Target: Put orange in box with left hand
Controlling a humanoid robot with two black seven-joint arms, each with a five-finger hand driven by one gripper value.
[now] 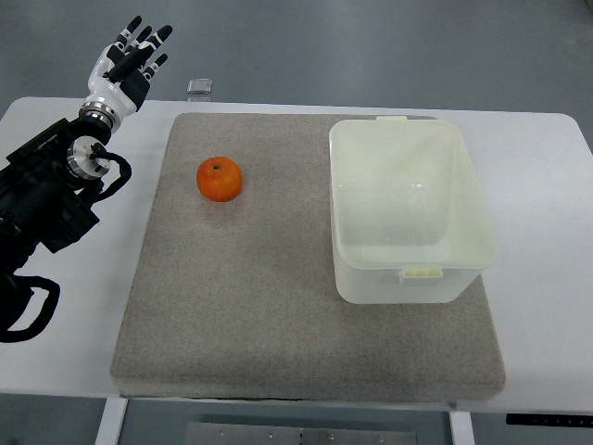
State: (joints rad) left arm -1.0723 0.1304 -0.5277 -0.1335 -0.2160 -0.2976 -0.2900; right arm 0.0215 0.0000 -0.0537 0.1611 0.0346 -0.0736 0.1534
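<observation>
Top view, looking steeply down on a white table (547, 278) with one grey felt mat (278, 315) spread across most of it. On the mat sit two things: one orange (220, 179) and one pale, cream-coloured plastic box (408, 209). The orange rests on the mat's left half, toward the far edge, stem dimple facing up, well apart from the box. The box stands open-topped on the right half of the mat, with nothing inside it that I can see, and a small tab handle shows on both its near and far rims.

One robot arm is in view, coming in from the left edge. Its left hand (125, 63) hangs over the table's far-left corner, off the mat, well clear of the orange. Its dark-tipped fingers (148, 42) are stretched out and spread, pointing away from the robot, and they hold nothing.

One small clear item (199, 87) lies just past the table's far edge; I cannot tell what it is.
</observation>
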